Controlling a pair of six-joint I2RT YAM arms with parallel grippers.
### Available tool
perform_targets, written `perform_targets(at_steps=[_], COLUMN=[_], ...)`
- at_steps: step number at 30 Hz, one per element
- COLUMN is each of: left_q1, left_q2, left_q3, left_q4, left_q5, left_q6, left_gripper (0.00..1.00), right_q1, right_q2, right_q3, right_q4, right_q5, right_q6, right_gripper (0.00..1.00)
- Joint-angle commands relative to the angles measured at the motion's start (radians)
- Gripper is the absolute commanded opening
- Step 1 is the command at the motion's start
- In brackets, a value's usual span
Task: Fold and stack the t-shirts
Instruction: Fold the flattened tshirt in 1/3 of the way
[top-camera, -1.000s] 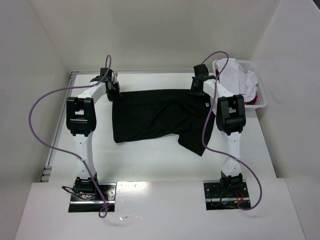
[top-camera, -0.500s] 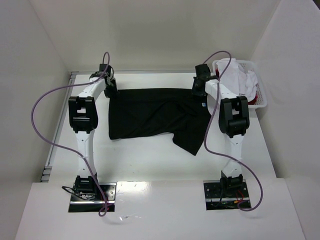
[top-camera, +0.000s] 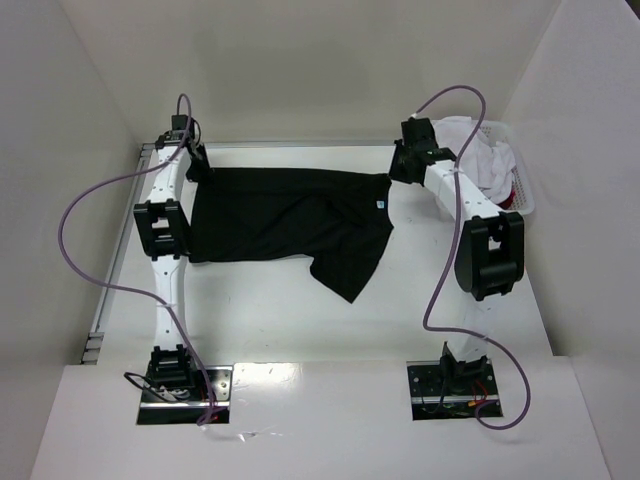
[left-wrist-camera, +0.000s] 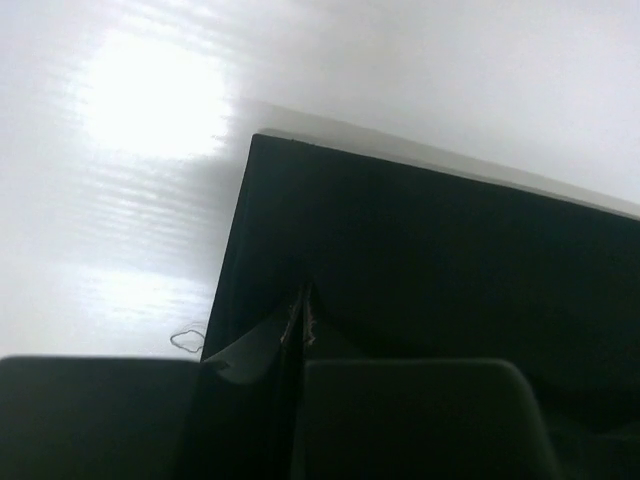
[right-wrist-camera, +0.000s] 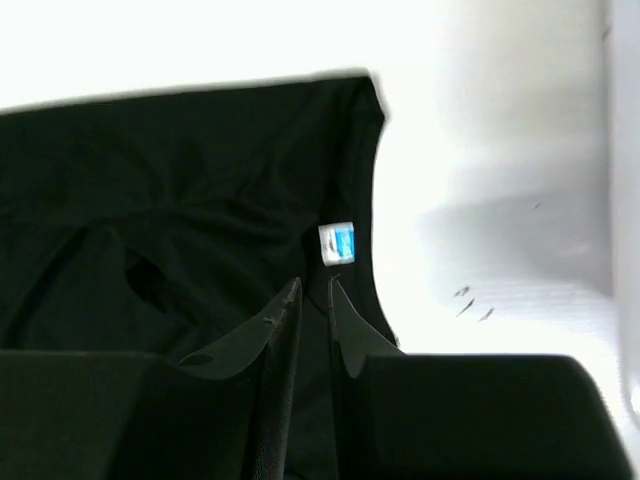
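A plain black t-shirt is stretched across the far half of the table, one sleeve hanging toward the near side. My left gripper is shut on its far-left corner; the cloth fills only the lower right of the left wrist view. My right gripper is slightly open and empty above the cloth's far-right corner, next to a small blue label. White and red t-shirts lie piled in the basket at the far right.
A white plastic lattice basket stands at the far right corner, close to my right arm. White walls enclose the table on the left, back and right. Purple cables loop from both arms.
The left gripper has moved toward the back and the left, dragging the black t-shirt leftward and pulling it more taut. The right arm has lifted.
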Motion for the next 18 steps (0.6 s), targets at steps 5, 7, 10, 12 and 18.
perform_targets(at_steps=[5, 7, 10, 12, 18], left_q1=[0.001, 0.001, 0.001, 0.001, 0.001], left_q2=[-0.154, -0.293, -0.492, -0.618, -0.914], left_q3=[-0.094, -0.199, -0.446, -0.559, -1.062], left_q4=[-0.056, 0.034, 0.148, 0.184, 0.326], left_q5=[0.017, 0.031, 0.04, 0.054, 0.125], left_q6=[0.031, 0.031, 0.031, 0.02, -0.085], left_gripper=[0.32, 0.53, 0.81, 0.89, 1.0], right_q1=[0.014, 0.014, 0.014, 0.025, 0.109], right_q2=[-0.114, -0.159, -0.248, -0.307, -0.418], right_q3=[-0.16, -0.228, -0.308, -0.366, -0.504], right_q4=[0.056, 0.08, 0.091, 0.103, 0.113], right_q5=[-0.054, -0.064, -0.102, -0.113, -0.157], right_q6=[0.041, 0.054, 0.063, 0.063, 0.086], right_gripper=[0.24, 0.27, 0.34, 0.4, 0.69])
